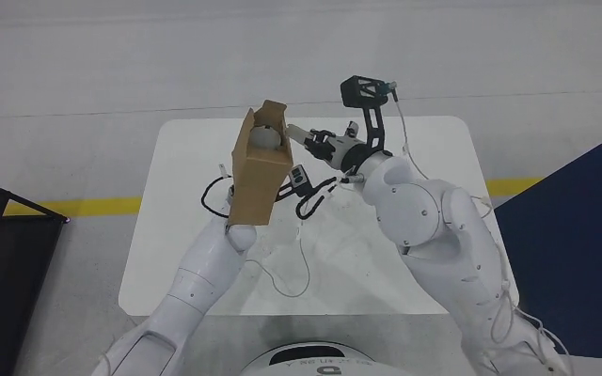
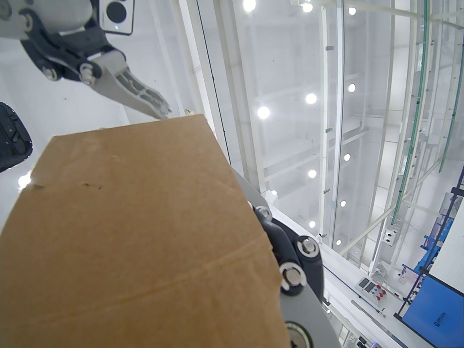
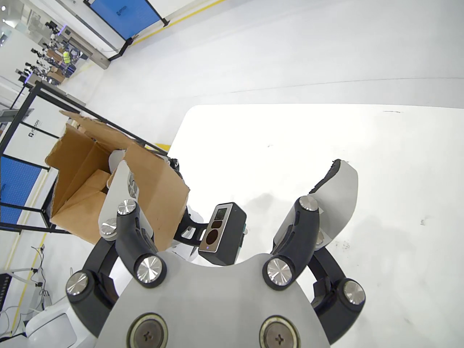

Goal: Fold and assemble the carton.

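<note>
Right pincer wide open at carton mouth; left pincer carries the carton.
Right pincer [image 3: 226,173] is spread wide and grips nothing; one finger [image 3: 117,190] rests at the open top of the carton [image 1: 259,169], against a wall. Left pincer [image 1: 233,216] is clamped on the carton's lower end, open end up, above the table [image 1: 414,273] toward its far left corner. Judged: light, thin cardboard; stiff across panels, hinges at creases, crushes easily. Hold panel edges; press flaps near folds.
</note>
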Controlling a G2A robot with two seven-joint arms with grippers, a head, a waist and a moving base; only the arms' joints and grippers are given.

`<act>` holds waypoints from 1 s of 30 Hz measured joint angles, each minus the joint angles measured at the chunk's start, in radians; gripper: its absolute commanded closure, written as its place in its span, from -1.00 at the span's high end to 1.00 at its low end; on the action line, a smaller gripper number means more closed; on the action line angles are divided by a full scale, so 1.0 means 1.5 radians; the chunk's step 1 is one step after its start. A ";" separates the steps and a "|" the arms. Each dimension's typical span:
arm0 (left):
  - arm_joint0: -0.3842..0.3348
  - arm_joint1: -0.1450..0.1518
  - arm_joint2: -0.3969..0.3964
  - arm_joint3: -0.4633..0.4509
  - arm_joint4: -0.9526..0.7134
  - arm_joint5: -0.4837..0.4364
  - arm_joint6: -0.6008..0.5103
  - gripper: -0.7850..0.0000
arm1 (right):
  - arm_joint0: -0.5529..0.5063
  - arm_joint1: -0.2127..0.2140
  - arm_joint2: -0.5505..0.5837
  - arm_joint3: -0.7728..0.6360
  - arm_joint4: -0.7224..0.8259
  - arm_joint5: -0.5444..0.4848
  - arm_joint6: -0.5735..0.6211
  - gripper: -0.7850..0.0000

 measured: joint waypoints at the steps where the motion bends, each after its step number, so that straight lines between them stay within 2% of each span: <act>1: 0.001 -0.003 -0.004 0.000 0.004 0.002 0.002 -1.00 | 0.001 -0.001 -0.007 0.005 -0.006 -0.001 0.005 1.00; 11: 0.015 -0.021 -0.039 0.000 0.025 0.025 0.025 -1.00 | -0.007 -0.003 -0.017 -0.017 -0.040 0.008 0.007 1.00; 15: 0.019 -0.027 -0.051 0.000 0.038 0.031 0.031 -1.00 | -0.035 0.000 -0.002 -0.073 -0.049 -0.019 -0.023 1.00; 20: 0.021 -0.034 -0.062 0.003 0.072 0.035 0.035 -1.00 | -0.051 0.006 -0.002 -0.129 -0.117 -0.068 -0.025 1.00; 26: 0.023 -0.040 -0.063 0.008 0.115 0.025 0.025 -1.00 | 0.003 0.002 -0.042 -0.116 -0.222 -0.075 0.052 1.00; 30: 0.022 -0.043 -0.065 0.009 0.129 0.022 0.022 -1.00 | 0.044 -0.008 -0.066 -0.105 -0.238 -0.056 0.080 1.00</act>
